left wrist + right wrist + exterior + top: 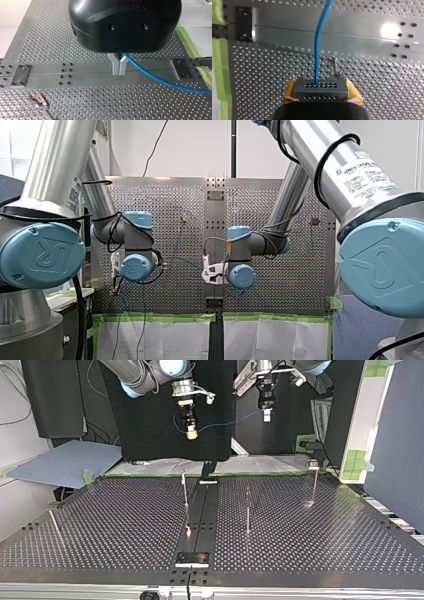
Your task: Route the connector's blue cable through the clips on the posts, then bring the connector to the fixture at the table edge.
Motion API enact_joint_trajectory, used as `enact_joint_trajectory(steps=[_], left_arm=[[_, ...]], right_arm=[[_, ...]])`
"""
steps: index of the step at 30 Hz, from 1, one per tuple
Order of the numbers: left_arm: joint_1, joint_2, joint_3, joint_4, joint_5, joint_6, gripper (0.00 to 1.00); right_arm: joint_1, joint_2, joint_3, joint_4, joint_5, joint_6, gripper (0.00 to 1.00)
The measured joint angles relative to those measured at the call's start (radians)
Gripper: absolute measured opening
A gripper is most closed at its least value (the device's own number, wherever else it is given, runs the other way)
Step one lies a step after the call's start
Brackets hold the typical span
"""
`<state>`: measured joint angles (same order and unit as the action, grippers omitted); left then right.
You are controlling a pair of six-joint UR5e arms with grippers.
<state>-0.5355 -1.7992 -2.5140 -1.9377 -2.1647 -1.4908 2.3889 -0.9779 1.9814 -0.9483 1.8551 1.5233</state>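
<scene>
My right gripper [321, 93] is shut with its yellow pads on a dark grey connector [321, 88]. The blue cable [319, 45] leaves the connector's face and runs ahead over the plate. In the top view that gripper [191, 434] hangs high above the table's far edge, left of my left gripper [267, 416]. The blue cable [227, 423] sags between the two. In the left wrist view my left gripper [119, 70] has its metal fingers shut on the blue cable [160, 80], which trails off to one side. Both grippers are well above the posts.
Thin posts with clips stand on the perforated table [325, 550]: one [185, 489] left of the centre rail, one [247, 510] right of it, one [314, 482] far right, one [55, 527] leaning at the left. A black plate [192, 558] sits at the near edge.
</scene>
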Motion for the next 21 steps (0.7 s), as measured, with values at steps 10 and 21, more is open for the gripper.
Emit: enact_joint_trajectory(steps=[10,21], left_arm=[[0.005,-0.008,0.071,-0.05,-0.001,-0.002,0.02],[0.015,-0.008,0.159,-0.114,-0.016,-0.012,0.02]], right_arm=[[-0.016,-0.089,-0.013,0.078,-0.07,0.079,0.0],[-0.058,-0.194,-0.045,0.146,-0.14,0.11,0.0]])
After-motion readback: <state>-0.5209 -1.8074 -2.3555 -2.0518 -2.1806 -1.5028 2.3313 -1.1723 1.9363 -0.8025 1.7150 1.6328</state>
